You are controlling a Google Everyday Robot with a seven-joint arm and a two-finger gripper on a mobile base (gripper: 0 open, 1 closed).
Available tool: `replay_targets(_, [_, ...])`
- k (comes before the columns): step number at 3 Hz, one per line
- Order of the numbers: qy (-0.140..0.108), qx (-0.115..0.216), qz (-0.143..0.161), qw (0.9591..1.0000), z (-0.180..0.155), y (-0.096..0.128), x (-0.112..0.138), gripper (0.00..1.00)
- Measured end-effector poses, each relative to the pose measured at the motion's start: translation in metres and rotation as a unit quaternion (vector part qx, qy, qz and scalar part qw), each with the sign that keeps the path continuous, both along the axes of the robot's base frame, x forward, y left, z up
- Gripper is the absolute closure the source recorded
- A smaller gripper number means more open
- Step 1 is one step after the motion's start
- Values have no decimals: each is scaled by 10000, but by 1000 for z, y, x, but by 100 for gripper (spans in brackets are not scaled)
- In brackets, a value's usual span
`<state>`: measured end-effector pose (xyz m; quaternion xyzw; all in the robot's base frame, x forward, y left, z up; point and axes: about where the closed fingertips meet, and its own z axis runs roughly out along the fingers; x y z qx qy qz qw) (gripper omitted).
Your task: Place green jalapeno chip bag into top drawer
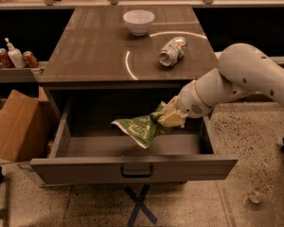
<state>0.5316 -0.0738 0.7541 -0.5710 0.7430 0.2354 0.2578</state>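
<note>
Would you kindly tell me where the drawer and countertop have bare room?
The top drawer is bare from its left wall to the green jalapeno chip bag; the gripper holds the bag over the right half, crowding it. The countertop is bare at left and front; a white bowl sits at back, a crushed can at right.

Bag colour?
Green bag with pale logo, camera view. Gripper holds it over the open drawer.
</note>
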Motion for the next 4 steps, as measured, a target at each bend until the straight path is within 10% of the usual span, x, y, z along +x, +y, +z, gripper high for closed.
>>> replay_targets(2, [41,11,-308,9995,0,-17,0,5])
replay_targets(4, [27,-317,-620,9976,21,-60,-34,0])
